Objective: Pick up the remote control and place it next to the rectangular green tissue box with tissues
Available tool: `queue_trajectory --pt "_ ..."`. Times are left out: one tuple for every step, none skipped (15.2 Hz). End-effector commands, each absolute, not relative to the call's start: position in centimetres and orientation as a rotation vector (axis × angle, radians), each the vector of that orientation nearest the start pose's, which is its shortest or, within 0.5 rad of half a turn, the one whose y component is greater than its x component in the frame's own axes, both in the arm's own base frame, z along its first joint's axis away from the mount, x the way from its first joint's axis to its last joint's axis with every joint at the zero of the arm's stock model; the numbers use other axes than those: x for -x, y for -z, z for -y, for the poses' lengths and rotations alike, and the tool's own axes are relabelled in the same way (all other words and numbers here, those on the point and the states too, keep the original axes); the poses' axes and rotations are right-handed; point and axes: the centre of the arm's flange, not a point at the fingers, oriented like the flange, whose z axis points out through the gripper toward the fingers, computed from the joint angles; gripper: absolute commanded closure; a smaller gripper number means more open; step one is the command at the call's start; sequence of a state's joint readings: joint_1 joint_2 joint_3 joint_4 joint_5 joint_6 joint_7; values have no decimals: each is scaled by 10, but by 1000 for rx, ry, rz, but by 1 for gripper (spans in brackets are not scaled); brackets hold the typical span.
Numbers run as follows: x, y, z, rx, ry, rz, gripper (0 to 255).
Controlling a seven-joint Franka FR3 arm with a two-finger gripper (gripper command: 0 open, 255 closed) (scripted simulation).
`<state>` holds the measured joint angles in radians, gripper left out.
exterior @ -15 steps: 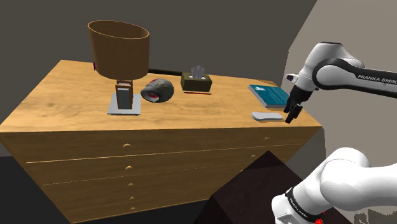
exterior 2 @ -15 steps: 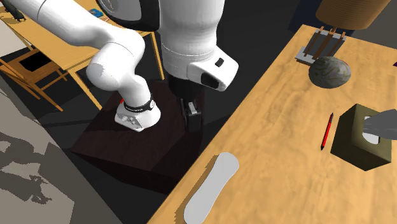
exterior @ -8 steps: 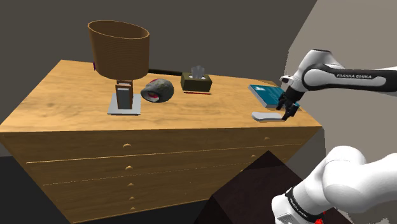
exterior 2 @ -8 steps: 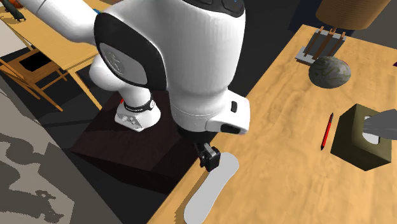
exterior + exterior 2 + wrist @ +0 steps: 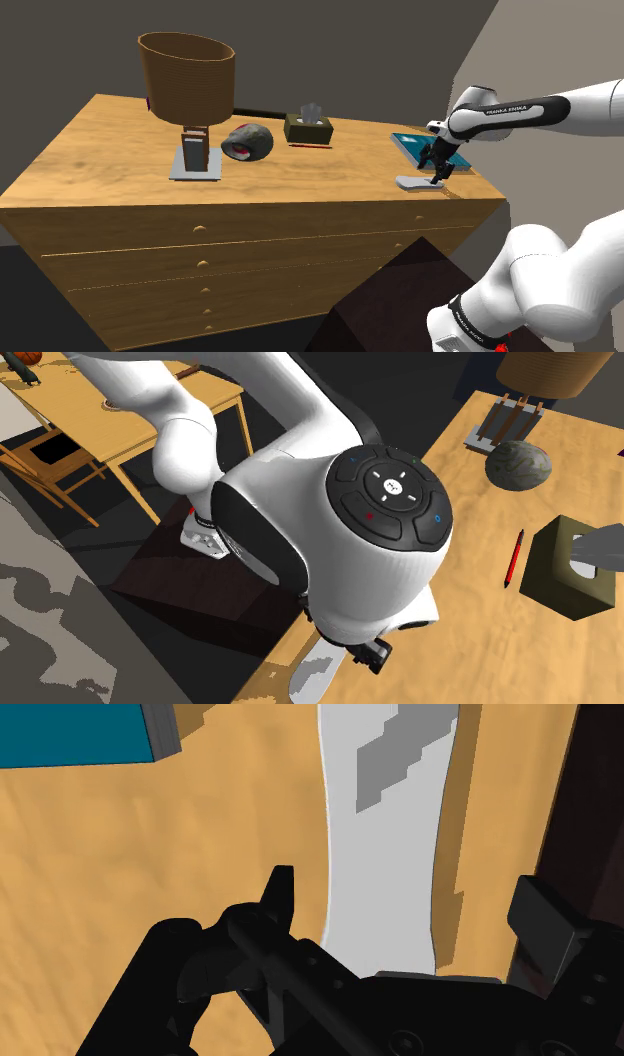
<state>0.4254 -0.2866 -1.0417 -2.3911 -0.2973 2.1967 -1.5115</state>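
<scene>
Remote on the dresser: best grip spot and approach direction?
Grip the remote across its narrow width, near the middle, coming straight down from above. It lies flat on the dresser top, long and thin, so only its two long edges give opposing faces. The open gripper straddles those edges now. One edge sits close to the dresser's rim, so stay centred.

"FRANKA EMIKA" on the arm (image 5: 510,108)

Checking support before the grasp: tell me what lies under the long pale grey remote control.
The flat light wooden dresser top, showing on both long sides of the grey remote control. Its end nearest the black gripper is covered by the hand.
</scene>
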Motion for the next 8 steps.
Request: queue_trajectory --pt "-382 -360 283 2648 -2 1649 0" --pt "-382 -355 283 2648 -2 1649 0" --pt "-381 -349 283 2648 -2 1649 0" --pt "-381 -344 283 2648 -2 1649 0" --pt "-381 -339 283 2648 -2 1649 0" --pt "-381 -330 283 2648 -2 1649 0" --pt "-381 -330 283 2648 -2 1649 0" --pt "-381 -330 283 2648 -2 1649 0"
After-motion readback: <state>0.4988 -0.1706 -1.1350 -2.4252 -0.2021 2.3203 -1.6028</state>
